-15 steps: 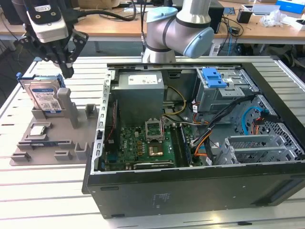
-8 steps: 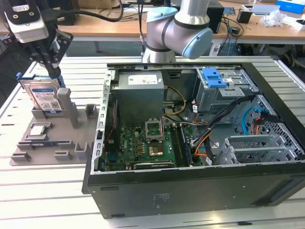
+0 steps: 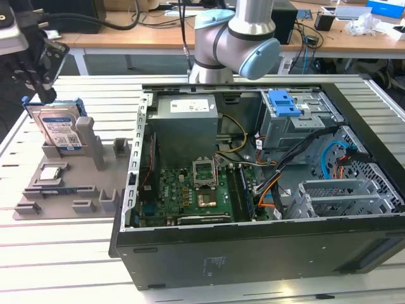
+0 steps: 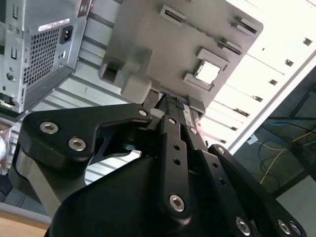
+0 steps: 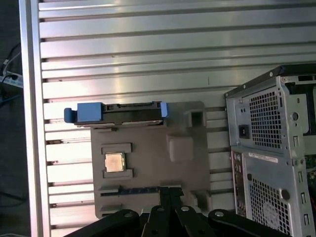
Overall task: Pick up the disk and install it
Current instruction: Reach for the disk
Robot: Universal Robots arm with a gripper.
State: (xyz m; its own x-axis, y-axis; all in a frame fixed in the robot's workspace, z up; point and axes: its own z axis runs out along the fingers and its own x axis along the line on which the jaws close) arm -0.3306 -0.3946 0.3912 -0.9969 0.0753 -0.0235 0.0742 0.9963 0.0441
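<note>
Hanging above the grey holder [image 3: 69,185] with pincer [image 5: 170,190] pressed together. Could bump the disk [image 3: 60,130] standing in the holder and tip it over if lowered without spreading first.

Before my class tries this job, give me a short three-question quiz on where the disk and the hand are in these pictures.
1. Fill in: in the exterior view, the thing nearest the hand is the ___.
2. True or false: the disk stands on edge outside the case.
3. What holds the disk up? A the hand; B the grey holder; C the drive cage.

Key: 1 disk; 2 true; 3 B.
</note>
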